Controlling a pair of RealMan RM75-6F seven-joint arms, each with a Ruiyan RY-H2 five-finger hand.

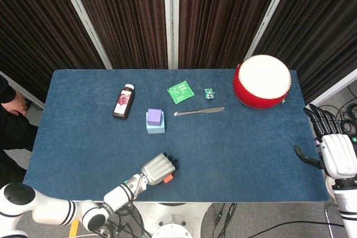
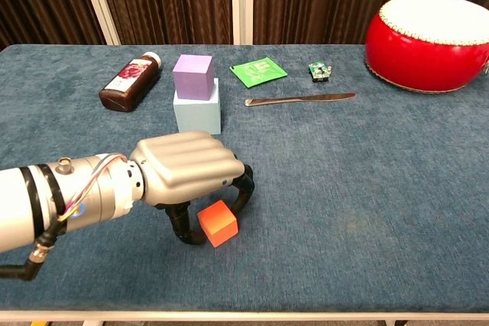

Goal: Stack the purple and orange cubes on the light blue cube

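Fingers (image 2: 243, 185) of the left hand (image 2: 187, 167) curl around the orange cube (image 2: 217, 222), low centre in the chest view; whether they clamp it, I cannot tell. The purple cube (image 2: 192, 75) already sits on the blue cube (image 2: 197, 114), upper left, so only orange remains. The right hand (image 1: 334, 151) waits with fingers apart at the right edge.

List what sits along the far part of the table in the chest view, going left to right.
Brown bottle → purple cube on the light blue cube → green packet → butter knife → small circuit board → red drum.
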